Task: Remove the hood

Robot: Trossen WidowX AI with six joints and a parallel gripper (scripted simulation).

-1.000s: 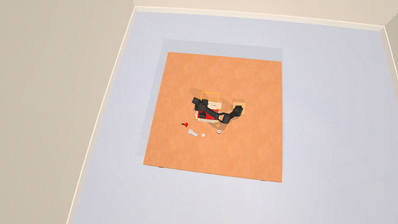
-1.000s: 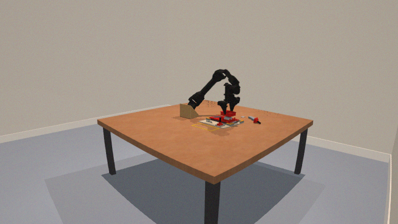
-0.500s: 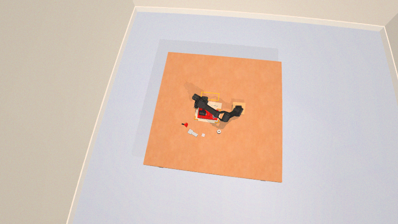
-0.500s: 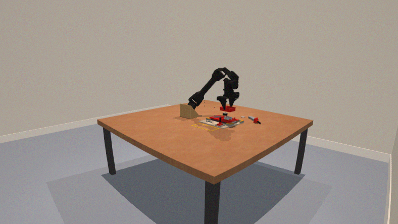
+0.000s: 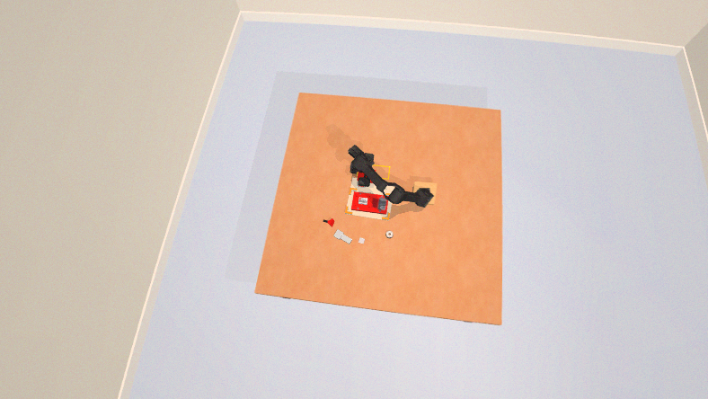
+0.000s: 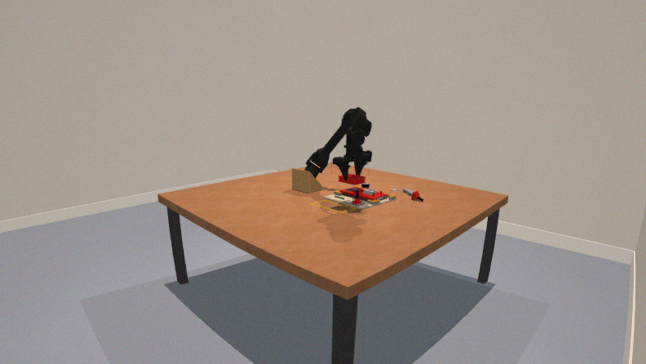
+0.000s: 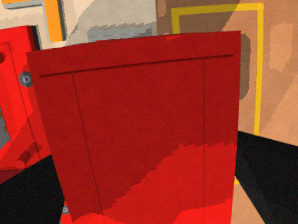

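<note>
The red hood [image 5: 360,174] [image 6: 352,180] [image 7: 140,110] is off the toy car and in the air. My gripper [image 6: 352,176] [image 7: 146,150] is shut on it, with a black finger at each side. The toy car's red body [image 5: 368,208] [image 6: 354,192] [image 7: 14,90] sits on a pale tray. The marked area is a yellow outline [image 5: 389,172] [image 6: 327,208] [image 7: 259,70] on the table beside the tray. The hood hangs above and to one side of it; in the wrist view the outline shows behind the hood's right edge. My arm hides part of the outline in the top view.
A red piece with a black tip [image 5: 330,222] [image 6: 415,195], a grey piece [image 5: 342,236] [image 6: 407,192], a small white piece [image 5: 361,241] [image 6: 393,189] and a wheel [image 5: 389,234] [image 6: 365,185] lie beyond the car. A tan block [image 6: 303,180] stands at my arm's base.
</note>
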